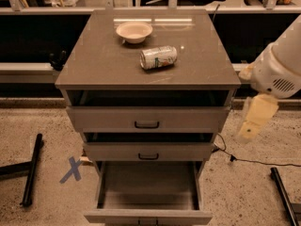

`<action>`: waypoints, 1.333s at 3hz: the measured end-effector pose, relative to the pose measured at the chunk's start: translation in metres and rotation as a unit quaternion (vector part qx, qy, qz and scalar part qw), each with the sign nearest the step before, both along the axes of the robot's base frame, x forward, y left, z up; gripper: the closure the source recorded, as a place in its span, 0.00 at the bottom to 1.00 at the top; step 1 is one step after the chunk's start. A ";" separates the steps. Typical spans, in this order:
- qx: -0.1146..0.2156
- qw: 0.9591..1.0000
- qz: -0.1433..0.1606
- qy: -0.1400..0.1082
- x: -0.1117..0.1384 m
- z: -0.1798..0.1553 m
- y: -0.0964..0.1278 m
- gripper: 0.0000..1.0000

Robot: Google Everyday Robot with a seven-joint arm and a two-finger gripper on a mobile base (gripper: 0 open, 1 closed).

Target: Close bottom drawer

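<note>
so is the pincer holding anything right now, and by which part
Nothing is held: the cream pincer hangs in the air right of the grey cabinet, apart from the open grey-taupe bottom drawer.

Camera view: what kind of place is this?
Probably a robot test lab: a blue tape cross on the speckled floor, a loose cable, and the claw hanging beside the drawer cabinet.

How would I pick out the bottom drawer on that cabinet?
Find the grey cabinet with a bowl and a can on top; the robot's gripper hangs in the air beside it. Of its three open drawers, the bottom drawer sits lowest, nearest the floor. It is pulled out farthest, so its plain interior shows.
</note>
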State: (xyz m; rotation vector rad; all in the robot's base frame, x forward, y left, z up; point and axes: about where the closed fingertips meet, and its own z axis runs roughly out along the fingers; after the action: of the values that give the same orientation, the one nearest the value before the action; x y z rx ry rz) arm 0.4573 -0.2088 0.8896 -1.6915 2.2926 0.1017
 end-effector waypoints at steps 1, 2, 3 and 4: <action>0.036 0.998 -0.007 0.049 0.000 -0.080 0.014 0.00; 0.087 0.989 -0.018 0.116 -0.011 -0.192 0.028 0.00; 0.086 0.989 -0.024 0.121 -0.013 -0.198 0.027 0.00; 0.082 0.985 -0.048 0.147 -0.018 -0.230 0.022 0.00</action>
State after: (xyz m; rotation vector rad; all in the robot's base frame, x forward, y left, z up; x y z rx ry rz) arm 0.4388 -0.1867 0.6596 -1.5676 2.4883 0.5382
